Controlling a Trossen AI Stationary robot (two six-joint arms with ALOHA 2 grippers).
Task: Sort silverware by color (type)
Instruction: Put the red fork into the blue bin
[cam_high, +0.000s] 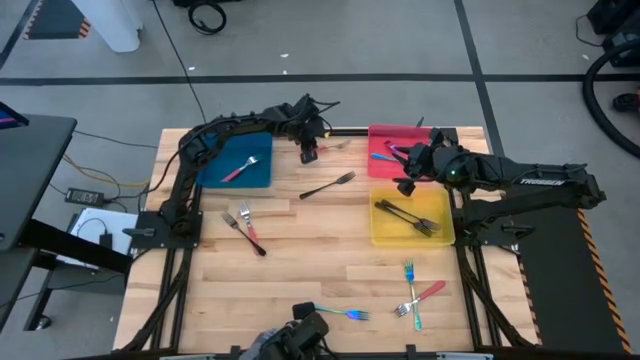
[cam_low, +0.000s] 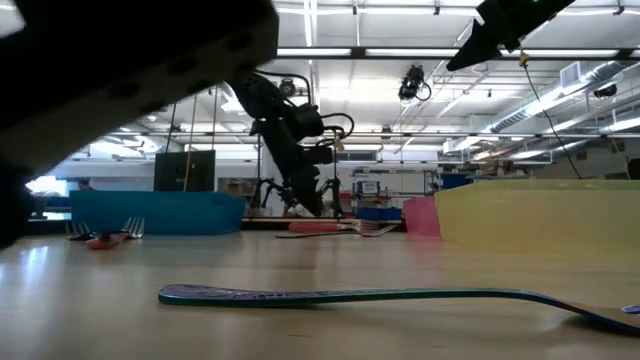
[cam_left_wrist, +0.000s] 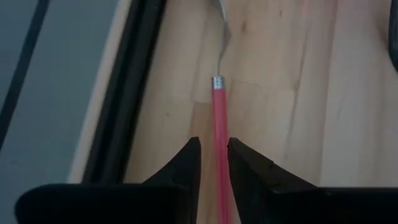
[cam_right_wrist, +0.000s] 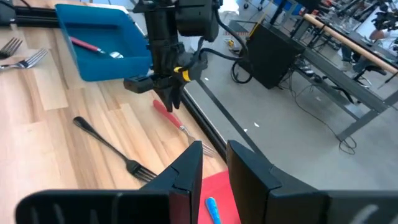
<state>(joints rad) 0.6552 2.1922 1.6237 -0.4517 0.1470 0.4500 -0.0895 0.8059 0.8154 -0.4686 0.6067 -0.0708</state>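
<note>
A red-handled fork (cam_high: 332, 147) lies flat on the table by the far edge, between the blue tray (cam_high: 258, 148) and the red tray (cam_high: 380, 133). My left gripper (cam_left_wrist: 214, 149) points down over its handle (cam_left_wrist: 217, 118), open by a narrow gap, one finger on each side. I cannot tell whether the fingers touch the handle. My right gripper (cam_right_wrist: 214, 152) hovers over the red tray, empty, with a narrow gap. A blue fork (cam_right_wrist: 211, 210) lies in that tray. The blue tray holds another red-handled fork (cam_high: 238, 170), and the yellow tray (cam_high: 440, 236) holds dark forks (cam_high: 405, 215).
A dark grey fork (cam_high: 328, 185) lies mid-table. A grey and a red-handled fork (cam_high: 245, 226) lie toward the left. Blue and red-handled forks (cam_high: 413, 292) lie crossed near the right. A teal fork (cam_high: 342, 314) lies at the near edge. A black rail runs along the table's far edge (cam_left_wrist: 127, 93).
</note>
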